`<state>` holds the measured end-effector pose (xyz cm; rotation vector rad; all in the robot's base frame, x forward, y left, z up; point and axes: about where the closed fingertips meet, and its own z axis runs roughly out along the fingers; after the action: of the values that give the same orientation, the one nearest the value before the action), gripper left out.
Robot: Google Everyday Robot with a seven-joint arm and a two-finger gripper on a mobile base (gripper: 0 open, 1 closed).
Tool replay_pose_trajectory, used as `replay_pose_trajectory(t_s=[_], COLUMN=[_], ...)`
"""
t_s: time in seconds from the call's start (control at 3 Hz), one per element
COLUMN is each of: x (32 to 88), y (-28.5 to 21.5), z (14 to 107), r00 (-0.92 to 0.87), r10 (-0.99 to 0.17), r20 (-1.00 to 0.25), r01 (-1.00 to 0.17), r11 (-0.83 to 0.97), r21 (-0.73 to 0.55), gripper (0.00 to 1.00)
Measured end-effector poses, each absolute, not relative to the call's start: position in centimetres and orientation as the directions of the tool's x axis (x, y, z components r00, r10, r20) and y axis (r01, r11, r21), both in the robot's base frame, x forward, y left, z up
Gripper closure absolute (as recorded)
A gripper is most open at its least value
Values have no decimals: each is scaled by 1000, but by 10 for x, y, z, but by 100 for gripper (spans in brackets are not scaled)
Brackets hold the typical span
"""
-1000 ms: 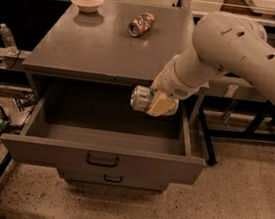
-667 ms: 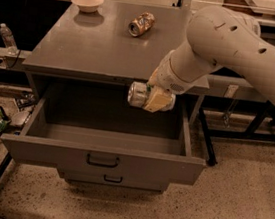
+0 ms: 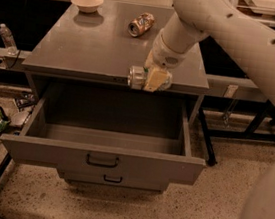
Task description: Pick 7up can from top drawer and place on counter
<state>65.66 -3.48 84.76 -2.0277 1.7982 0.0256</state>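
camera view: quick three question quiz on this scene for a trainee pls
1. True or false: the top drawer is shut.
2. The gripper, at the front edge of the counter, is shut on: A nothing, B the 7up can, C a spoon.
3. Short answer: what lies on its side further back on the counter?

Key: 1 false, it is pulled open. 2 B. 3 the brown-orange can.
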Motion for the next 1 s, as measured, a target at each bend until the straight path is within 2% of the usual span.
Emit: replay_pose_trajectory(t_s=[0.67, 1.0], x=[716, 745], y=[-27, -19], z=[885, 866], r00=[206, 189], r10=[-939, -934], r20=[-277, -304], r01=[-939, -950], r11=[-110, -95], r21=[-326, -299], gripper=[100, 74])
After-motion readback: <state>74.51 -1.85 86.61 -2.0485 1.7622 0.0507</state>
